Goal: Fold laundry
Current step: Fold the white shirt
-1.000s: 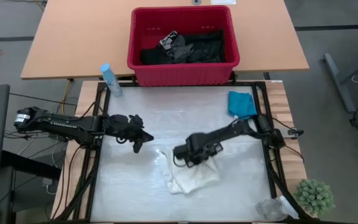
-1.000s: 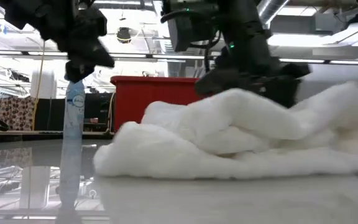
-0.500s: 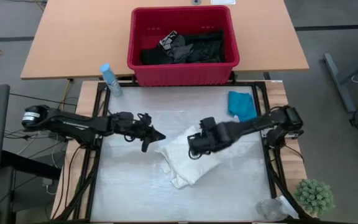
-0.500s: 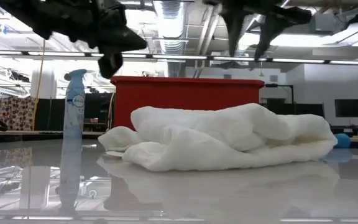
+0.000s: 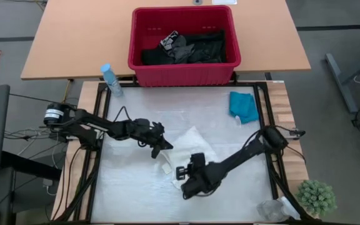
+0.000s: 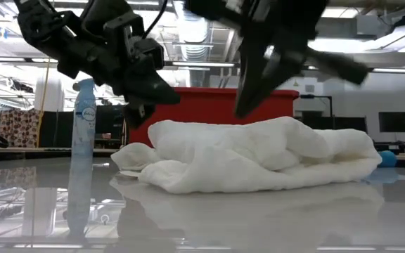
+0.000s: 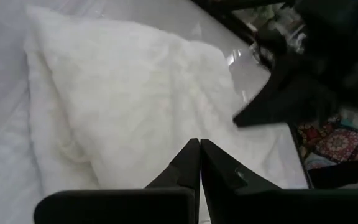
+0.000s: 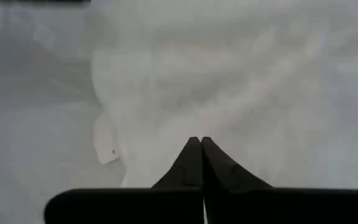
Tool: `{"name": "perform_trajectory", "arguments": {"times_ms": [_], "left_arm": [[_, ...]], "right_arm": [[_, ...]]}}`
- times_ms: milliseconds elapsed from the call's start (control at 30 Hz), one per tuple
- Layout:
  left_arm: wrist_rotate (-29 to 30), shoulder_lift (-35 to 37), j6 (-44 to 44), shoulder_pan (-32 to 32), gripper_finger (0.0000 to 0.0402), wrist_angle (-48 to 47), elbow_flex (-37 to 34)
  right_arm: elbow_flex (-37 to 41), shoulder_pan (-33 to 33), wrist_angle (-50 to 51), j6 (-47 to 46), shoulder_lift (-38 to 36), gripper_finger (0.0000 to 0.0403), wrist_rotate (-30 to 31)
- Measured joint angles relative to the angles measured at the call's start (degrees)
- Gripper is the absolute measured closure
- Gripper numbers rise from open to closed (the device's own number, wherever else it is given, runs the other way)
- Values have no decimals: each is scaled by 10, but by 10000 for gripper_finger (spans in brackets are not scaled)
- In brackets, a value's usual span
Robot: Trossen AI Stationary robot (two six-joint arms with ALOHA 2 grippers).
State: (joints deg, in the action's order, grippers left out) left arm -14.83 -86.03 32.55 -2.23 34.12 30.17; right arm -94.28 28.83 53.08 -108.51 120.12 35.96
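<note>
White fluffy cloth [image 5: 191, 149] lies roughly folded mid-table on the white work surface [image 5: 130, 187], nothing gripping it. Left gripper [image 5: 162, 149] hangs just off its left edge, fingers pressed together and empty; right gripper [image 5: 181, 180] sits over its near edge, fingers also fully closed with no cloth between them. Teal garment [image 5: 243, 105] lies at the far-right corner, black and grey clothes [image 5: 189, 47] in the red basket [image 5: 183, 70] behind.
</note>
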Motion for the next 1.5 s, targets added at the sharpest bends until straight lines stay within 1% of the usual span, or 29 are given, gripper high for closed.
{"name": "perform_trajectory", "arguments": {"times_ms": [133, 200, 267, 433, 600, 700, 800, 867, 1000, 1100, 1167, 1267, 1333, 1400, 1467, 1500], "left_arm": [[-1, -4, -27, 7, 401, -13, 0], [9, -4, -54, 10, 402, -39, 0], [19, -4, -84, 11, 402, -65, 0], [69, -4, -120, 11, 401, -117, 0], [88, -13, -139, 13, 401, -125, 0], [91, -44, -139, 14, 401, -121, 0], [83, -91, -128, 16, 401, -101, -1], [82, -115, -119, 15, 401, -83, 1], [82, -129, -89, 3, 401, -68, 2], [49, -107, -60, -14, 401, -82, 0], [31, -75, -39, -26, 401, -98, -1], [18, -10, -16, -47, 401, -157, 1], [18, 37, -8, -63, 401, -218, 2], [22, 82, 3, -74, 401, -253, 1], [34, 126, 10, -77, 401, -234, -1], [40, 143, 4, -74, 401, -200, -3]], "right_arm": [[0, 13, -26, -23, 45, 367, -22], [-1, 17, -43, -21, 65, 366, -29], [-2, 16, -51, -20, 76, 372, -29], [-3, 19, -54, 36, 82, 388, -28], [-3, 18, -50, 68, 82, 373, -46], [-2, 17, -51, 69, 83, 370, -59], [-2, 18, -50, 93, 83, 377, -62], [-2, 17, -49, 112, 83, 383, -75], [-1, 17, -49, 117, 78, 380, -77], [1, 20, -42, 117, 61, 363, -55], [3, 23, -23, 118, 43, 354, -37], [2, 23, 7, 117, 12, 352, -18], [1, 23, 12, 122, 3, 354, -3], [1, 25, 15, 127, 2, 359, 18], [1, 27, 32, 100, 3, 367, 53], [1, 30, 49, 73, 2, 372, 73]]}}
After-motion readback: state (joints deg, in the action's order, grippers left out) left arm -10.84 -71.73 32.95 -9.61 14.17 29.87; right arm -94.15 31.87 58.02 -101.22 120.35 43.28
